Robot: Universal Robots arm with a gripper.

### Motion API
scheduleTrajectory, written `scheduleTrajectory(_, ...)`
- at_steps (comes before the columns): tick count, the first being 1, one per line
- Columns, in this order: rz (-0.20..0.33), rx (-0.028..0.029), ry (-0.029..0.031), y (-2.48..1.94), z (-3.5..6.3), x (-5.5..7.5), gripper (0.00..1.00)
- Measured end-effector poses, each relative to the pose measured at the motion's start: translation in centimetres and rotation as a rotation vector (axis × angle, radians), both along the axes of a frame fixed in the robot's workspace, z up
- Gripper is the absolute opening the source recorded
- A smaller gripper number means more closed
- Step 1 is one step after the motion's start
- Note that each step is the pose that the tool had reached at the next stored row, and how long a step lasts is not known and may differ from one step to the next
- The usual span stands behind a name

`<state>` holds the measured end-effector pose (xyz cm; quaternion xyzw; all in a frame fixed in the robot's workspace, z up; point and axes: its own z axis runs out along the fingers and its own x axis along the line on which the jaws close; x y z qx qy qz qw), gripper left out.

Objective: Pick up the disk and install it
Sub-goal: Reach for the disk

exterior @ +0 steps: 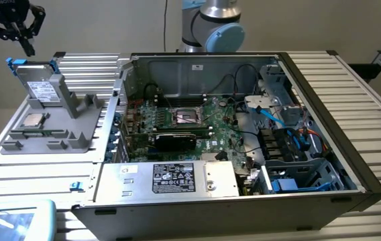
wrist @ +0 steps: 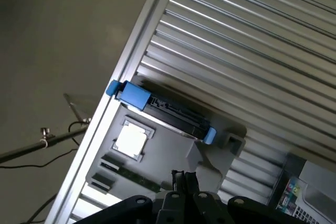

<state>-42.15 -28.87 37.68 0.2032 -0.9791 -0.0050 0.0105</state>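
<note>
The disk (exterior: 40, 85) is a silver hard drive with a white label in a bright blue frame. It stands on edge in a grey holder (exterior: 76, 108) at the exterior view's left. My gripper (exterior: 27, 48) hangs above the disk's top edge, apart from it, fingers shut with nothing between them. In the wrist view the disk (wrist: 168, 111) appears edge-on from above, its blue clips at both ends, and my gripper's shut fingertips (wrist: 182, 178) point toward it.
A square processor chip (exterior: 32, 119) and a memory stick (exterior: 39, 133) lie on the same grey holder. The open computer case (exterior: 324, 100) takes up the middle, with a motherboard (exterior: 190, 118), a silver power supply (exterior: 170, 178) and a drive cage (exterior: 304, 175).
</note>
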Motion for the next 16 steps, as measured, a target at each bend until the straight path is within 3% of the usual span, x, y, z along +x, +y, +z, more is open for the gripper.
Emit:
scheduleTrajectory(4, 0.000, 0.0178, 0.0148, 0.14, 0.00, -0.8, 0.11)
scheduleTrajectory(8, 0.000, 0.0305, 0.0203, 0.24, 0.00, -1.8, 0.11)
scheduleTrajectory(9, 0.000, 0.0339, 0.0239, 0.32, 0.00, -1.9, 0.11)
scheduleTrajectory(12, 0.000, 0.0362, 0.0294, 0.96, 0.00, -2.2, 0.11)
scheduleTrajectory(16, 0.000, 0.0334, 0.0306, 2.42, 0.00, -2.6, 0.11)
